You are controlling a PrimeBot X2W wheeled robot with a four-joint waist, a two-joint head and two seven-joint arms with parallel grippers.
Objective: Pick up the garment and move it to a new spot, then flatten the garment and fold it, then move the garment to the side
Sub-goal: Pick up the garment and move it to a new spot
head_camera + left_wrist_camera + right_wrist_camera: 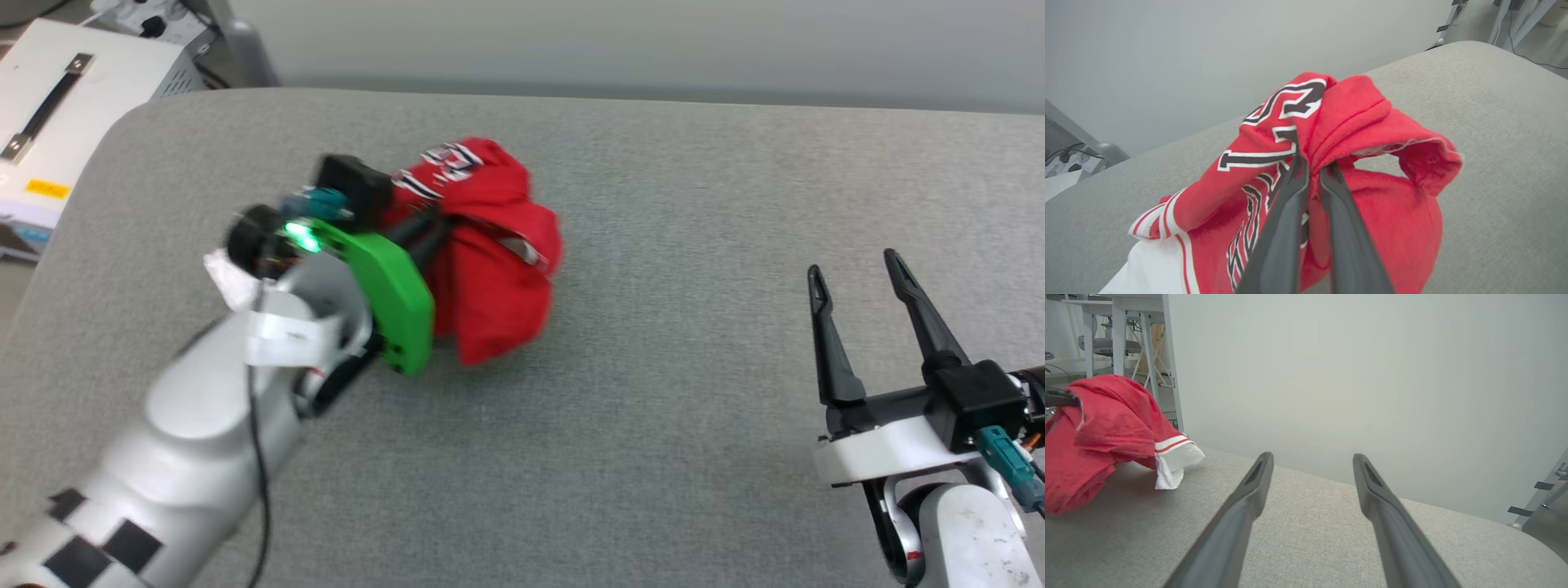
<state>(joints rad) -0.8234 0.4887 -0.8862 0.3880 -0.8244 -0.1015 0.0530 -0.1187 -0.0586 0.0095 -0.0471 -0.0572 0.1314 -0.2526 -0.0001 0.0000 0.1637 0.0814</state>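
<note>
**Condition.** The left claw is clamped narrow on a pinched fold of the garment, near the top of the bunch and beside the black lettering. The right claw stands wide and holds nothing, well apart from the cloth, above the right of the grey tabletop.

**Location of item.** The garment hangs crumpled from the left claw over the left-centre of the tabletop. In the right wrist view a white sleeve trails down to the surface. Whether the red bulk beside it rests there or only brushes it cannot be told.

**Risks, as judged.**
- Slippage – the hold takes only a small gather of fabric. A quick swing or jerk could pull it free, and the shirt would drop short of the new spot.
- Drag – the trailing sleeve may catch on the textured covering and roll under the body, leaving a twist to undo before flattening.
- Poor lay – several layers appear to be caught together, so letting go from here would likely leave a heap rather than a spread shirt.
- Edge – the tabletop's rounded left corner is near. A set-down further left could let cloth slide over it.
- One-handed work – with the right claw far off, nothing steadies the hanging end.
</note>
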